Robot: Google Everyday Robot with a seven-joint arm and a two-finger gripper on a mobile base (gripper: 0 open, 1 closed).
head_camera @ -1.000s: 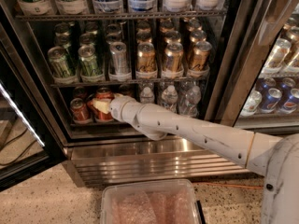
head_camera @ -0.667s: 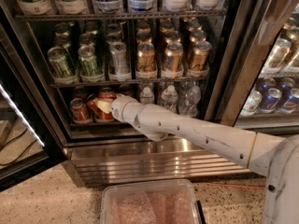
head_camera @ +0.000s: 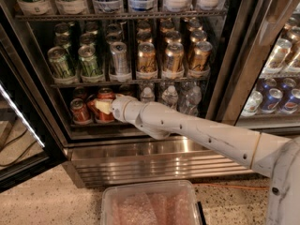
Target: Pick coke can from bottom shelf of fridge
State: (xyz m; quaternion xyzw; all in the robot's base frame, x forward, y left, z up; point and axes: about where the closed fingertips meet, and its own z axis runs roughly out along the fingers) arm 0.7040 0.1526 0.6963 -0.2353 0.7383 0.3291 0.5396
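Note:
The fridge (head_camera: 154,159) stands open, with a steel base panel. Its bottom shelf (head_camera: 89,124) holds several red coke cans at the left. One coke can (head_camera: 79,110) stands free at the far left and another (head_camera: 106,94) stands behind. My gripper (head_camera: 102,107) reaches into the bottom shelf from the right on the white arm (head_camera: 197,130). It is right at a front coke can (head_camera: 104,116) and overlaps the can's upper part. That can's top is visible above the gripper.
Green cans (head_camera: 60,62), a silver can (head_camera: 119,57) and gold-brown cans (head_camera: 173,57) fill the rack above. Water bottles (head_camera: 169,96) stand right of the gripper. The open glass door (head_camera: 18,125) is at left. A clear plastic bin (head_camera: 150,205) lies on the floor below.
The gripper has stayed at the front coke can, shifting only slightly. The cans around it have not moved.

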